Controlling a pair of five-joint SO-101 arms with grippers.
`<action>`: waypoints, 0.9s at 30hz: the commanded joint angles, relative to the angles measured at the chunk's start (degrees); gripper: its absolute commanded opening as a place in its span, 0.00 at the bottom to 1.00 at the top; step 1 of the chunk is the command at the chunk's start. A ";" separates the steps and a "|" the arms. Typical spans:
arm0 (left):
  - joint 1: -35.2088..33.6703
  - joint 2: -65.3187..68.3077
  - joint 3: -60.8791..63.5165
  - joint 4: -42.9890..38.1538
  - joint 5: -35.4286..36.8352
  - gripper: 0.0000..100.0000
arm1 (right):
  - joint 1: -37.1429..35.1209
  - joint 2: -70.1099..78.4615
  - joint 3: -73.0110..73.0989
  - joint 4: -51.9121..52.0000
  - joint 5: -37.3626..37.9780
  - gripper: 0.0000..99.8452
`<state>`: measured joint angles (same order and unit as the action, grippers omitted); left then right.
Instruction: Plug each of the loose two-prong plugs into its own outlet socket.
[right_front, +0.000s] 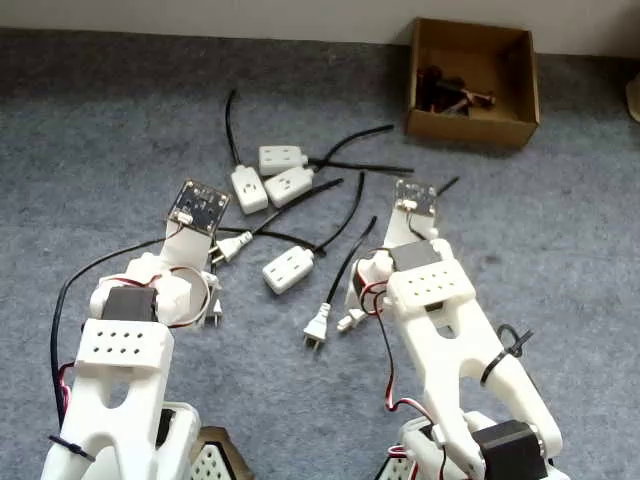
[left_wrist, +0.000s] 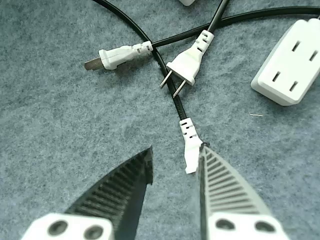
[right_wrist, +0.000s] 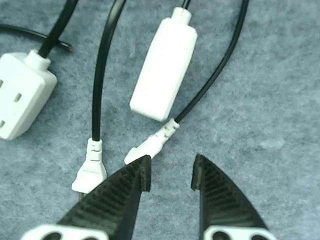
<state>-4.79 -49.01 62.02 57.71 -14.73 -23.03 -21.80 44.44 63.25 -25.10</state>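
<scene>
In the left wrist view my left gripper (left_wrist: 175, 152) is open just above the carpet. A small white plug (left_wrist: 189, 150) on a black cord lies against its light finger (left_wrist: 220, 185). Beyond it lie two more plugs (left_wrist: 184, 65) (left_wrist: 117, 55), and a white outlet (left_wrist: 289, 62) sits off to one side. My right gripper (right_wrist: 171, 160) is open too, with a plug (right_wrist: 150, 146) at the tip of its dark finger (right_wrist: 125, 195). Another plug (right_wrist: 90, 169) and two outlets (right_wrist: 164, 65) (right_wrist: 20, 97) lie close by. From above, several outlets (right_front: 288, 268) (right_front: 270, 175) and plugs (right_front: 317, 328) are scattered between the arms.
A brown cardboard box (right_front: 470, 125) holding dark parts stands at the back right. Black cords (right_front: 345, 215) cross one another over the grey carpet in the middle. The left arm (right_front: 125, 345) and right arm (right_front: 445, 300) rise from the front edge.
</scene>
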 joint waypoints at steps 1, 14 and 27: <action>-0.66 -1.19 -0.66 -0.88 0.70 0.14 | -0.40 -0.48 0.04 -3.91 -0.79 0.14; -0.66 -1.19 -0.66 -0.88 0.70 0.14 | -0.66 -0.48 0.31 -3.82 -16.26 0.14; -0.66 -1.19 -0.66 -0.88 0.70 0.14 | -4.44 -0.48 4.35 -4.18 -26.37 0.14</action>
<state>-4.79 -49.01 62.02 57.71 -14.73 -24.62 -21.80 48.13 60.18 -50.68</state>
